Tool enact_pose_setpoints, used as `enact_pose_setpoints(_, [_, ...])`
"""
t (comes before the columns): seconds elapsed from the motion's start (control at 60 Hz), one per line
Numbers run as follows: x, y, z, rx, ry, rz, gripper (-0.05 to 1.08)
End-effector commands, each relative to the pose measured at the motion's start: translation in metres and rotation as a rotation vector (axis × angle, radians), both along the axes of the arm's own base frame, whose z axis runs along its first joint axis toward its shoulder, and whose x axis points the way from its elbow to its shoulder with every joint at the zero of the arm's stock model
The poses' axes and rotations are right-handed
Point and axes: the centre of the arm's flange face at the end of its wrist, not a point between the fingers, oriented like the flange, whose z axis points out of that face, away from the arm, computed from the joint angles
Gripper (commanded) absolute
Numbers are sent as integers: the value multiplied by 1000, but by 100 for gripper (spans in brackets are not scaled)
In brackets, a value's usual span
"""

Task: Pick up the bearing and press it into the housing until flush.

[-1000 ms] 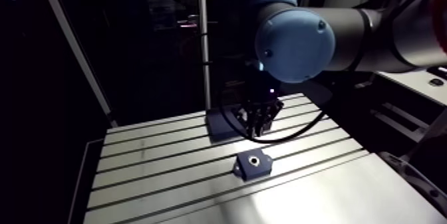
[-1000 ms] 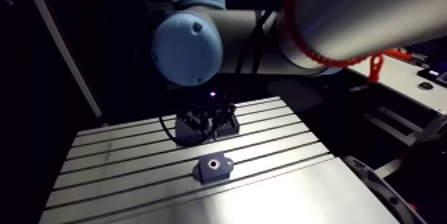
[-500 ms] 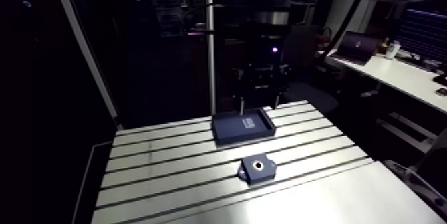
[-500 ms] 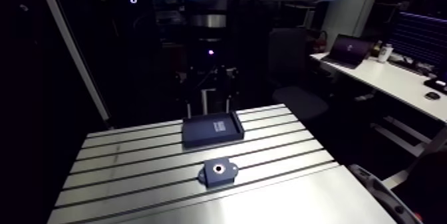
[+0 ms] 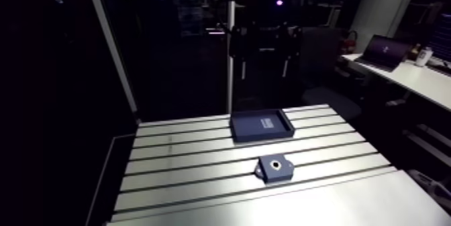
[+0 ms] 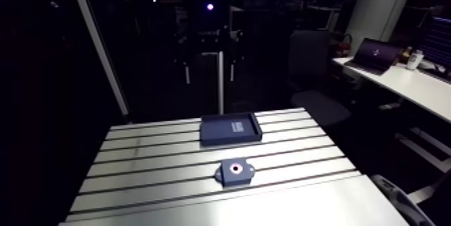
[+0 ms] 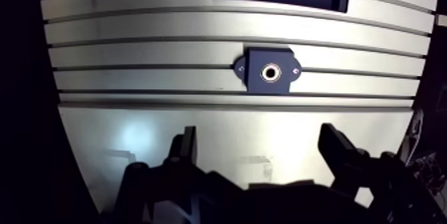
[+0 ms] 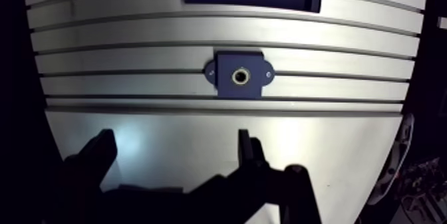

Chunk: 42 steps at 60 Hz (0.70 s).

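Slotted aluminium table, lit from above, dark all round.

Nearest in the wrist view: gripper, raised well above the table. Both fingers stand wide apart. Nothing between them, only the smooth, unslotted strip of the table top beneath.

Ahead of the gripper, past the strip, on the slotted part: housing, a dark blue block with a small ear at each end. It lies flat across one slot, roughly on the gripper's centre line and well apart from the fingers. Its round bore faces up and shows a pale ring. Cannot tell whether that ring is the bearing or the bore's own edge.

Farther on, near the table's far edge: shallow dark blue tray, flat, with a pale label inside. It sits near the housing but does not touch it. No bearing can be made out in it.
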Motion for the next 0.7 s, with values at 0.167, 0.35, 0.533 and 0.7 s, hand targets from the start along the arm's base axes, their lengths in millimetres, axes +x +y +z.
enact_pose_setpoints(0.167, [-8,-39,37,25,63,17,1])
enact_pose_setpoints(0.35, [-1,-51,42,25,74,34,1])
enact_pose_setpoints(0.533, [-1,-54,46,26,81,38,1])
enact_pose_setpoints(0.7, [0,-59,45,26,79,48,1])
